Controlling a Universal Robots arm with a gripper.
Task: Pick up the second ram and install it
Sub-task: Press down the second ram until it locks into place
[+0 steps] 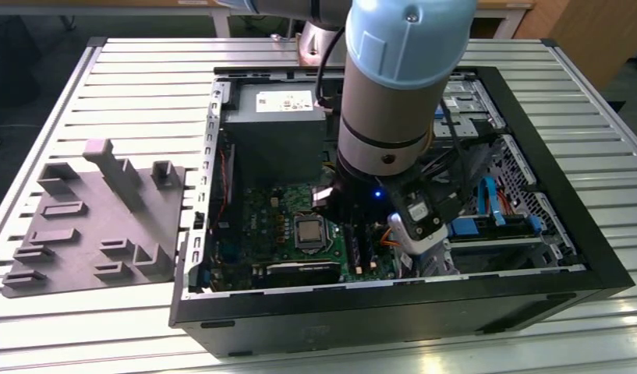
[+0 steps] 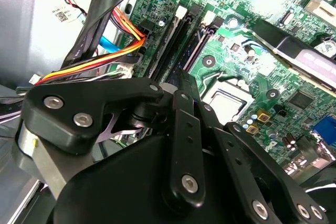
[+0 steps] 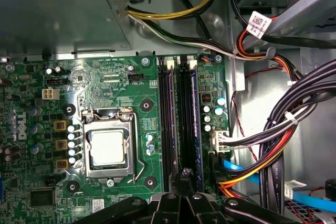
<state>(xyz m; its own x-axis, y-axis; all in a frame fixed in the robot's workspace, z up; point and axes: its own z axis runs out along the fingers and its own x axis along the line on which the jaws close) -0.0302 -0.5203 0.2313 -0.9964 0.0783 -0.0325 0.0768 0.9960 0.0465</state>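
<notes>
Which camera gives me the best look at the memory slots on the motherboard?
The first wrist view: the memory slots run full length, seen from above. The second wrist view shows them obliquely beyond the pincer linkage. In the exterior view the arm covers most of them.

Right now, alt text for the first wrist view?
Looking straight down on the green motherboard, black gripper linkage over the near end of the memory slots. CPU socket beside them; bundled cables on the other side.

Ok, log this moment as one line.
site: open computer case | end effector: at memory slots | beside: CPU socket on motherboard
</notes>
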